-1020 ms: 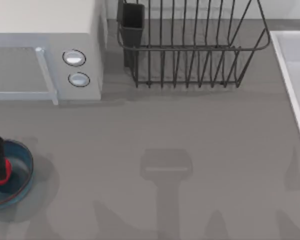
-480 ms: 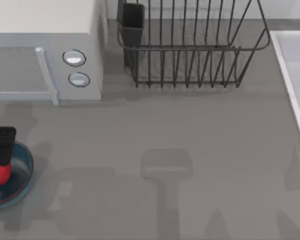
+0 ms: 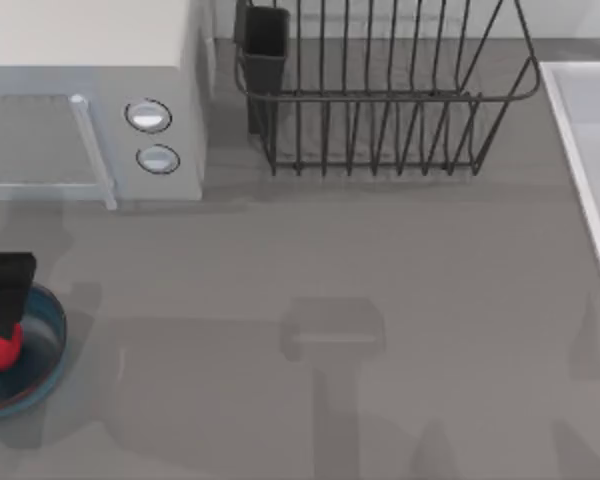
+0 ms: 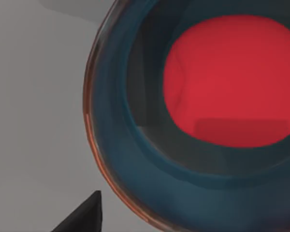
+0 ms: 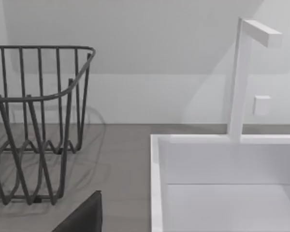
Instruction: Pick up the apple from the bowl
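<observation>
Table unchanged; left gripper [image 3: 2, 290] slightly higher.

wire rack [image 5: 36, 125], white sink [image 5: 222, 179], faucet [image 5: 241, 77]

At the top view's upper left we see a pale grey boxy microwave [image 3: 90, 100] with two round silver knobs [image 3: 148, 116], one above the other, and a vertical bar handle [image 3: 92, 150] on its door. Beside it to the right stands a dark wire dish rack [image 3: 380, 90] with a black cutlery cup [image 3: 265, 45] at its left end. A white rectangular sink basin [image 5: 222, 183] with a thin white square faucet [image 5: 246, 72] lies along the grey table [image 3: 380, 300]'s right edge.
</observation>
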Motion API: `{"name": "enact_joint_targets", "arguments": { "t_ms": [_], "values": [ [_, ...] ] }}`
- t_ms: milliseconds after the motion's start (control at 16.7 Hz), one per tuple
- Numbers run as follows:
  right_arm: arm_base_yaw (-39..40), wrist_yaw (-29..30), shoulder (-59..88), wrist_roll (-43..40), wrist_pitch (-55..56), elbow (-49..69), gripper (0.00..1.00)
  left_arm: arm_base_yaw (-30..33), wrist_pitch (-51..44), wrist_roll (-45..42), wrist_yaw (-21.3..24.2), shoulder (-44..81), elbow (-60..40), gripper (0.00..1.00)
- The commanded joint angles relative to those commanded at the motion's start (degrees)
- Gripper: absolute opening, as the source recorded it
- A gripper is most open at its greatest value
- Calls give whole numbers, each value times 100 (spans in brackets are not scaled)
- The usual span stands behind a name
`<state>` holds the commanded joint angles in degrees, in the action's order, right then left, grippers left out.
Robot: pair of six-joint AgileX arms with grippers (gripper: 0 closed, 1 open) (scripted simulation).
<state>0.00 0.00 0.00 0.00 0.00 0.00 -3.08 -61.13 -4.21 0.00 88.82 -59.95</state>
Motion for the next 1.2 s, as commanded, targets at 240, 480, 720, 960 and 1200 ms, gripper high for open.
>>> {"name": "enact_joint_targets", "arguments": {
  "t_ms": [240, 480, 720, 960, 1200],
  "values": [
    [0, 0, 0, 0, 0, 0, 100, 23, 242, -1, 0, 81, 172, 100],
    [0, 0, 0, 0, 0, 0, 100, 3, 1292, -16, 1, 508, 724, 100],
    [0, 0, 0, 0, 0, 0, 100, -15, 2188, -31, 1, 913, 1240, 100],
    [0, 0, 0, 0, 0, 0, 100, -18, 2279, -34, 1, 975, 1305, 100],
    [0, 0, 0, 0, 0, 0, 100, -18, 2279, -34, 1, 975, 1305, 77]
  ]
}}
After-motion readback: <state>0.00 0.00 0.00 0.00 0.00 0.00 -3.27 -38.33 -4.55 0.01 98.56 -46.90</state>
